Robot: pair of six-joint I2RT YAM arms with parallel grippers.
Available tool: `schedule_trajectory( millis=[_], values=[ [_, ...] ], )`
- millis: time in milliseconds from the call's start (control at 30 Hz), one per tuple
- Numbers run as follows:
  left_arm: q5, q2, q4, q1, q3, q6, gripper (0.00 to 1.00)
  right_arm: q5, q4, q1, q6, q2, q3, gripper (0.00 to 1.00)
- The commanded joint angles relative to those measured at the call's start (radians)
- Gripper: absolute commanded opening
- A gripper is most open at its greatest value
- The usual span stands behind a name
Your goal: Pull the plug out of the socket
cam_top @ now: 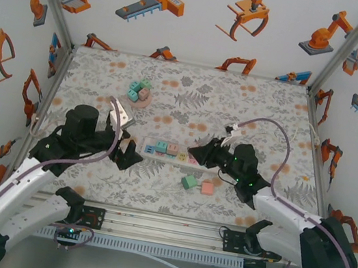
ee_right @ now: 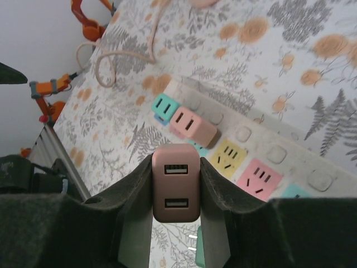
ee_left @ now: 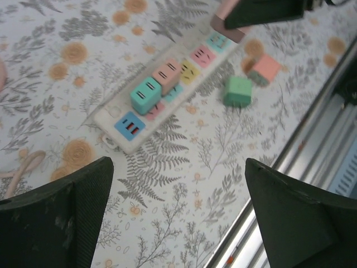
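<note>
top external: the socket (cam_top: 166,149) lies flat at mid-table, between the left gripper (cam_top: 132,156) and the right gripper (cam_top: 194,154).
left wrist: the left gripper's fingers (ee_left: 61,223) are wide apart, holding nothing, with the socket ahead of them.
right wrist: the right gripper is clamped on the pink plug (ee_right: 175,192), which has 2 usb ports and sits over the socket. contact between them: cannot tell.

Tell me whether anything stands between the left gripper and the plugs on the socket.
Nothing visible does. In the left wrist view, bare floral table lies between the open left gripper and the socket, where a teal plug and a pink plug sit.
</note>
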Motion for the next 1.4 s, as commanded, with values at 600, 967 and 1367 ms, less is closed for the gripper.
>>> schedule_trajectory(
  millis=[600,967,1367],
  values=[
    [0.231,-0.042,-0.124,-0.024,-0.078,0.341,0.97,-0.109,0.128,0.21,0.009,0.481,0.112,0.18],
    [0.237,-0.017,-0.115,-0.025,-0.077,0.34,0.97,-0.047,0.128,0.214,0.009,0.465,0.084,0.44],
    [0.241,-0.008,-0.107,-0.026,-0.063,0.323,0.97,0.028,0.087,0.214,-0.046,0.334,0.048,0.5]
  ],
)
